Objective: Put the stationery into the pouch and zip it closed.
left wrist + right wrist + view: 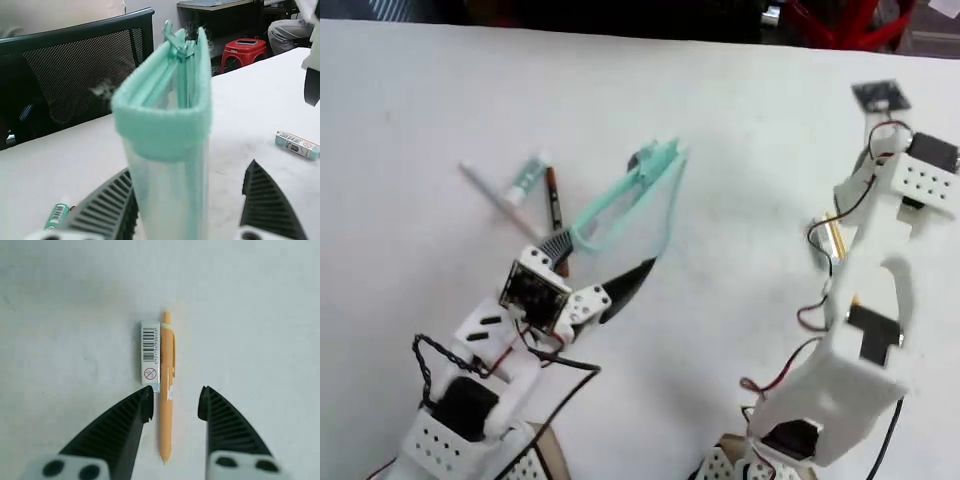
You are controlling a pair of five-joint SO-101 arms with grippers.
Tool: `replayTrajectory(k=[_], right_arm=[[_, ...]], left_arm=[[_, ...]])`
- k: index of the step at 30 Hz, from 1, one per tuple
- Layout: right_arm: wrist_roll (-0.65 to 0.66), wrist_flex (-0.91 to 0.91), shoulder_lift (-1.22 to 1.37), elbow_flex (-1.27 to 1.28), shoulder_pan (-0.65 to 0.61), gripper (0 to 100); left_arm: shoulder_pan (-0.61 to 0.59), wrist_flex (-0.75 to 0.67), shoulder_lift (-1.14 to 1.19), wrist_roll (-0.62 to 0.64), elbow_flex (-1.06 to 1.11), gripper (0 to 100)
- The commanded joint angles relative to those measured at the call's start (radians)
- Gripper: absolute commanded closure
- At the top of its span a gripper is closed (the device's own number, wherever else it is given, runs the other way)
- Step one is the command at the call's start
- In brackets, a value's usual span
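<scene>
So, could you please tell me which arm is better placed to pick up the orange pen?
Right. The right tool hangs open over the orange pen, one finger either side, while the left tool has the pouch between its fingers.

The clear, mint-edged pouch (pixel 625 205) gapes unzipped on the surface (pixel 740 120), with a white pen (pixel 492 192), green tube (pixel 528 178) and brown pen (pixel 554 200) just beside it, and an orange pen (pixel 166 390) lying alongside a barcoded case (pixel 150 356) farther off.
</scene>
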Motion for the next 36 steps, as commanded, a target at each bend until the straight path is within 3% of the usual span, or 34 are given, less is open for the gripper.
replayTrajectory(k=[1, 9, 19, 29, 34, 36], right_arm=[[0.034, -0.051, 0.071, -0.006, 0.012, 85.0], [0.143, -0.105, 0.231, -0.006, 0.018, 85.1], [0.144, -0.191, 0.263, 0.002, 0.077, 85.1], [0.143, -0.189, 0.321, -0.002, 0.044, 85.2], [0.143, -0.189, 0.357, -0.018, 0.022, 98.1], [0.143, -0.186, 0.357, -0.026, 0.027, 97.2]], left_arm=[[0.001, 0.005, -0.013, 0.011, -0.003, 70], [0.002, -0.005, -0.013, 0.009, 0.017, 70], [-0.004, -0.141, 0.205, 0.009, -0.002, 70], [-0.005, -0.132, 0.289, 0.009, -0.051, 70], [-0.005, -0.132, 0.289, 0.009, -0.052, 70], [-0.005, -0.132, 0.289, 0.009, -0.052, 70]])
